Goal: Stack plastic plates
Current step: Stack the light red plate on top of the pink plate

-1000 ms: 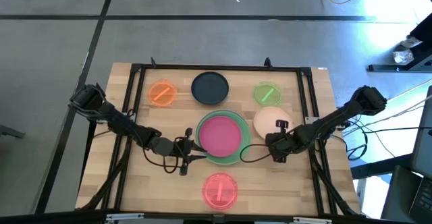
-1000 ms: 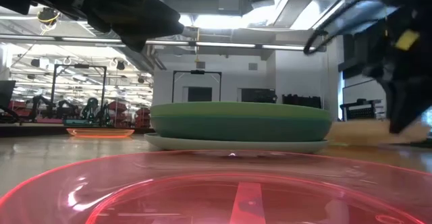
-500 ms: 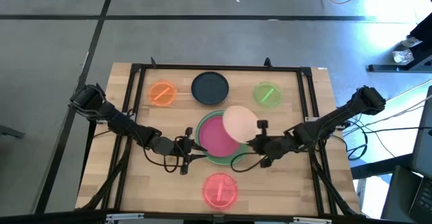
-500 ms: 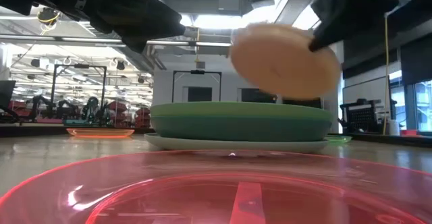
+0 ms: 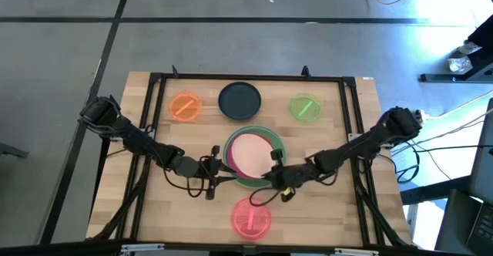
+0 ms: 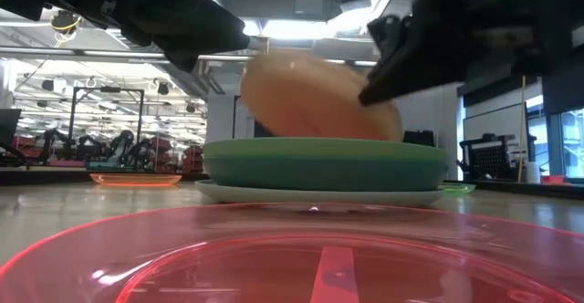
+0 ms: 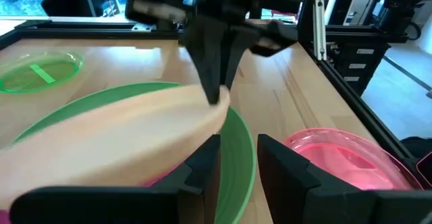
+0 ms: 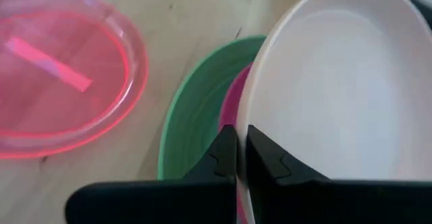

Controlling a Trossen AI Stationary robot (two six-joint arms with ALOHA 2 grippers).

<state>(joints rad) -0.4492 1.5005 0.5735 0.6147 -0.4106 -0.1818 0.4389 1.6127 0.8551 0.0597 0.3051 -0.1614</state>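
Observation:
A stack sits mid-table: a green plate point(image 5: 276, 145) with a magenta plate point(image 8: 233, 109) in it, on a pale blue-grey plate point(image 6: 319, 194). No teal plate shows apart from these. My right gripper point(image 5: 275, 176) is shut on a peach plate point(image 5: 248, 153), which is tilted over the stack. My left gripper point(image 7: 237, 166) is open at the stack's near-left side, its fingers in the air above the green rim point(image 7: 241, 146). Flat on the table lie the navy plate point(image 5: 239, 99), the orange point(image 5: 185, 106), the lime point(image 5: 305, 106) and the pink-red point(image 5: 251, 217). My right gripper pinches the peach plate's rim point(image 8: 251, 119) on the side toward the table's near-right, one finger above it and one below. The fingers come slanting from the right. The plate is tilted with the held side high point(image 6: 379, 84). Its opposite edge dips behind the green rim, so whether it rests there is hidden.
The black frame rail point(image 5: 246, 77) runs round the table top. Cables point(image 5: 202, 185) lie near the left gripper. Bare wood shows right of the stack point(image 5: 323, 136) and on the near-left point(image 5: 169, 210).
My right gripper has lifted the peach plate off the table right of the stack. It has carried the plate toward the table's left, over the stack, and lowered it in a tilt above the magenta plate.

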